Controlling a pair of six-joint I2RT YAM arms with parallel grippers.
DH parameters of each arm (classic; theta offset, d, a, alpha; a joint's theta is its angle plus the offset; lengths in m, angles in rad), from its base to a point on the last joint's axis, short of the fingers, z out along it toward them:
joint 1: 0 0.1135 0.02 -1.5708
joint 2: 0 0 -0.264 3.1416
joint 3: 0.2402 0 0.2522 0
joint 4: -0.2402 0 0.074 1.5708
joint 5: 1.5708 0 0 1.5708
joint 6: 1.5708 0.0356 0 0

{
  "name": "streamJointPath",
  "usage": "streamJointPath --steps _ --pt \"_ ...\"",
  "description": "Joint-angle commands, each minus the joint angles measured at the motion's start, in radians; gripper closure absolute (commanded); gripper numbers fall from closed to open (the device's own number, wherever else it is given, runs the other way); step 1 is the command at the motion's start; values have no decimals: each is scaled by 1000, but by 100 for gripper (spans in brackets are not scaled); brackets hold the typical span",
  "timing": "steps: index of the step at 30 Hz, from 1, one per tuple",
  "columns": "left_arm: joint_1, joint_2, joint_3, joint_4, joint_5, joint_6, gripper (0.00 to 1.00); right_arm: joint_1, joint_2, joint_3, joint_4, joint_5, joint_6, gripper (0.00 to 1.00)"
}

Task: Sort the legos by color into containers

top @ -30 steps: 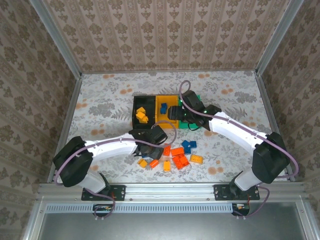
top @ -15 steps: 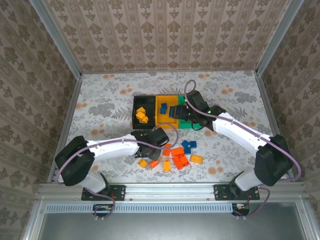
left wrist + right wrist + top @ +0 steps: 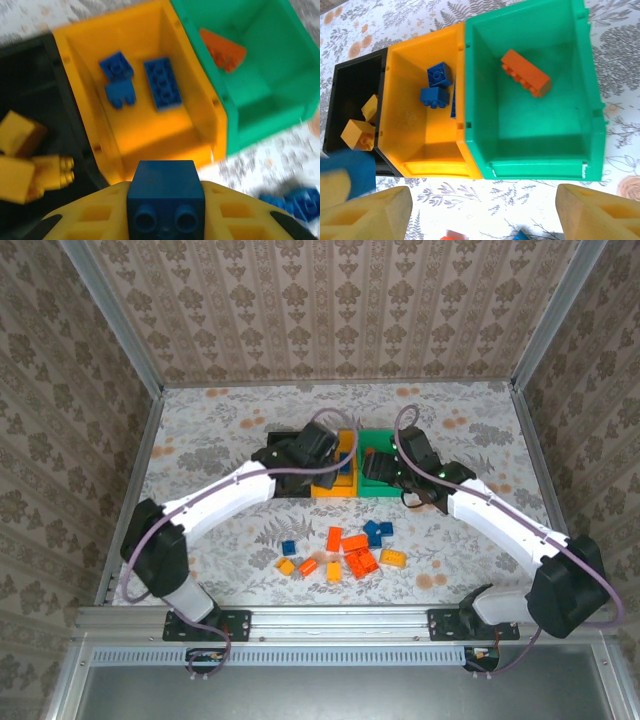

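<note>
Three bins abreast, black bin [image 3: 355, 80], yellow bin [image 3: 415, 125], green bin [image 3: 530, 125]; left gripper [image 3: 165, 212] clamped on blue brick [image 3: 165, 182] at yellow bin's near wall, per wrist view; right gripper [image 3: 482, 215] jaws apart before green bin; top view adds loose bricks [image 3: 355, 543].

Looking like a robotics lab cell: being boxed by wallpapered panels [image 3: 330, 310] left, right and far, framed in aluminium posts [image 3: 115, 315], carrying arms [image 3: 225, 495] bolted to a near rail [image 3: 340, 620].
</note>
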Motion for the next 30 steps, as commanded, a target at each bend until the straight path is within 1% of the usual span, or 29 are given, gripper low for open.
streamJointPath --steps 1,7,9,11,14,16,20,24,25,28,30 --pt "36 121 87 2 6 51 68 -18 -55 -35 -37 23 13 23" --pt "60 294 230 -27 -4 51 68 -34 -130 -78 -71 13 11 22" --pt "67 325 254 -27 10 42 66 -36 -148 -87 -87 -2 7 22" --pt "66 343 276 -29 24 35 59 -35 -160 -99 -104 -24 -3 22" --pt "52 346 302 -30 27 34 44 -35 -162 -114 -140 -45 -18 21" --pt "41 340 318 -36 25 37 36 -35 -165 -128 -161 -51 -19 21" --pt "35 268 304 -28 51 20 23 -35 -170 -169 -161 -82 -13 21" --pt "31 114 200 37 105 -6 8 -24 -137 -207 -151 -123 -12 22" --pt "28 78 175 48 111 -11 1 -19 -123 -214 -151 -126 -13 23" --pt "8 -38 78 67 112 -19 0 1 -76 -227 -151 -129 -15 27" --pt "-10 -122 -4 87 99 -29 0 20 -41 -233 -118 -122 -17 29"
